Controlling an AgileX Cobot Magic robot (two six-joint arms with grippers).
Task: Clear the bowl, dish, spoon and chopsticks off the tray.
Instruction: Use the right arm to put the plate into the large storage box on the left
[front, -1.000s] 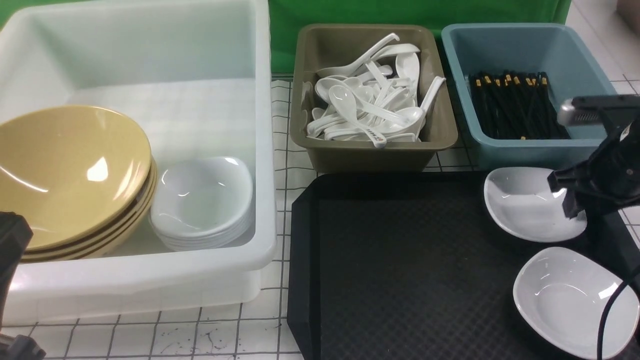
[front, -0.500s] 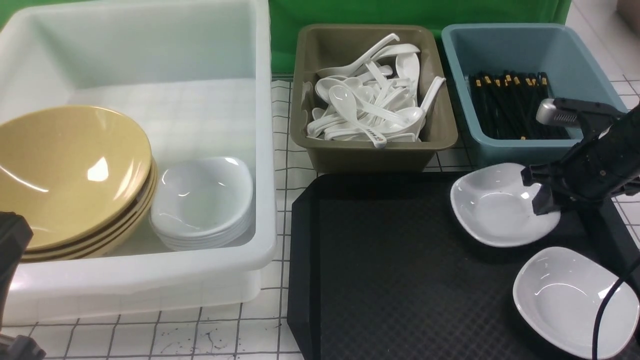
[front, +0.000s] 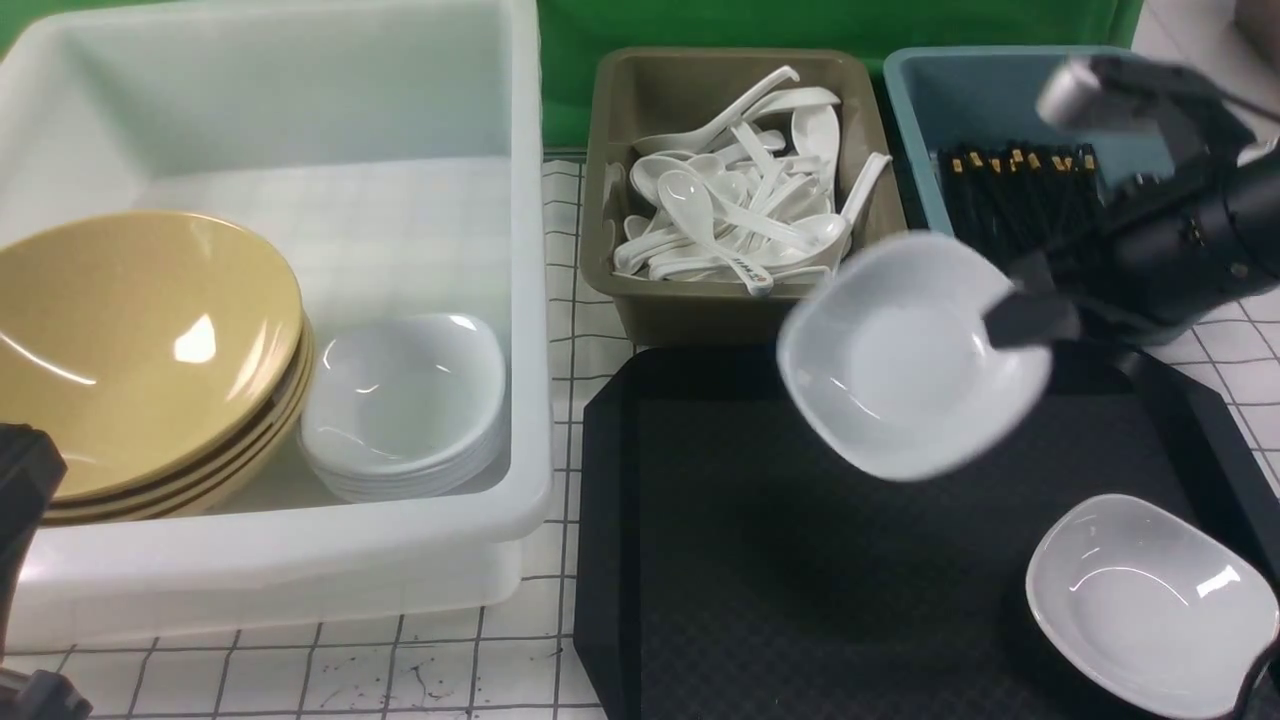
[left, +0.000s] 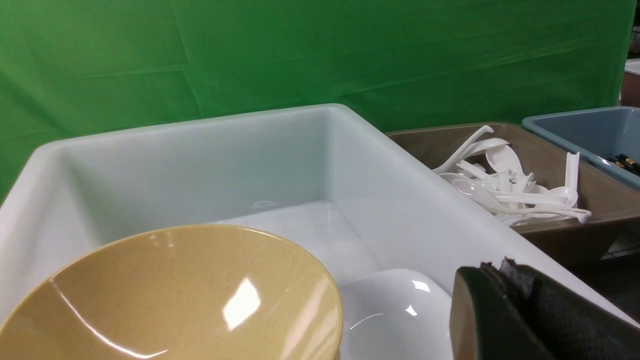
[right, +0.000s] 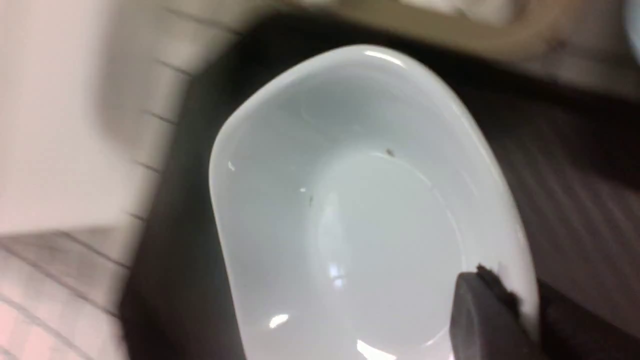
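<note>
Two glossy white squarish dishes are out. The lifted dish (front: 900, 370) hangs tilted over the far edge of the black diamond-textured tray (front: 800, 560), right of centre, its rim pinched by the right gripper (front: 1030, 320). The second dish (front: 1150, 600) sits on the tray, lower right.

There are three tubs. The white tub (front: 530, 330), left, holds mustard bowls (front: 140, 340) beside stacked dishes (front: 400, 400). The olive tub (front: 700, 310) holds spoons (front: 740, 220), and the blue tub (front: 960, 100) holds chopsticks (front: 1020, 200). The left gripper (left: 495, 280) is clenched on nothing.

You had no text, label, brand, number or sign that could be read in any view. The only writing was a few dark handwritten marks on the handle of one white spoon (front: 745, 267) lying in the olive tub (front: 720, 315), and these were too small for you to make out.
</note>
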